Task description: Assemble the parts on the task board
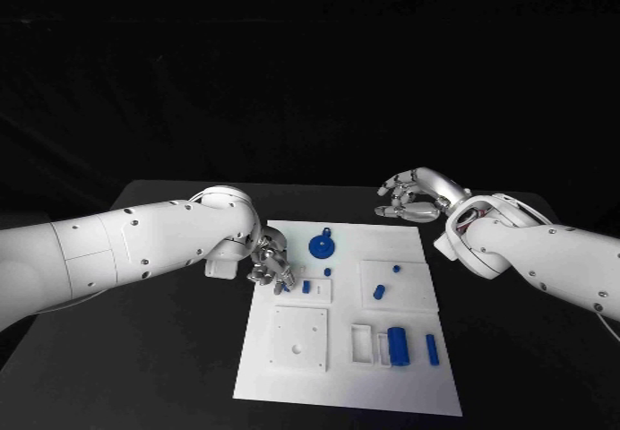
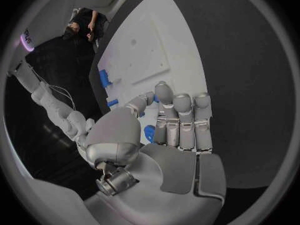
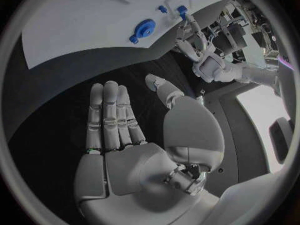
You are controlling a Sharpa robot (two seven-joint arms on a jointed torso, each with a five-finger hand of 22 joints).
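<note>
Hovering left hand (image 1: 268, 262) at task board (image 1: 348, 394) left edge, small blue part (image 1: 279, 287) pinched at fingertips. Keep pinch firm, lower straight. Right hand (image 1: 416, 199) half open, empty, parked beyond board.

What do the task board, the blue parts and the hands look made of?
Task board: likely matte white plastic, evenly pale with raised blocks. Round blue part: probably plastic, uniform saturated colour, no shine. Left hand and right hand: silver, metallic-looking shells with soft highlights; metal or painted plastic, can't tell.
</note>
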